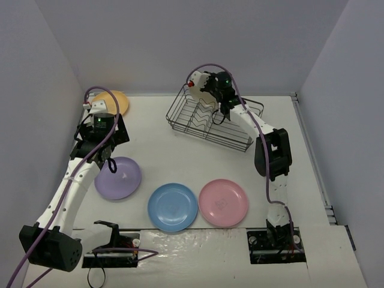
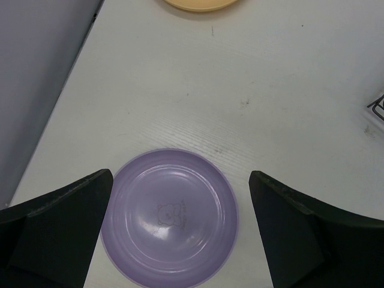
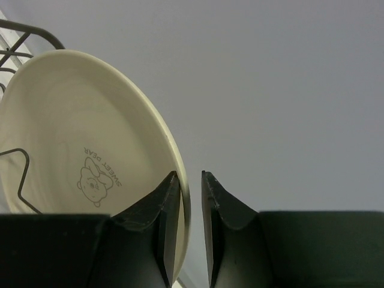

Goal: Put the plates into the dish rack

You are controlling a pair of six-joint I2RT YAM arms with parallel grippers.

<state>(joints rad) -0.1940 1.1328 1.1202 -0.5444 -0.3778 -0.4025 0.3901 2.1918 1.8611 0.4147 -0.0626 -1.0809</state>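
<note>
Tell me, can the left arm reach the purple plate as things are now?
Probably yes. The left gripper hangs open right above the purple plate, which lies flat on the table with nothing on it or over it.

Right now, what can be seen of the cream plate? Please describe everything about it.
The cream plate is round, shallow and matte, with a small cartoon face and the words SWEET DEAR on its face. It stands on edge in the dish rack, a dark wire crossing its face. The right gripper straddles its rim; a thin gap shows beside one finger, so a firm hold is uncertain.
</note>
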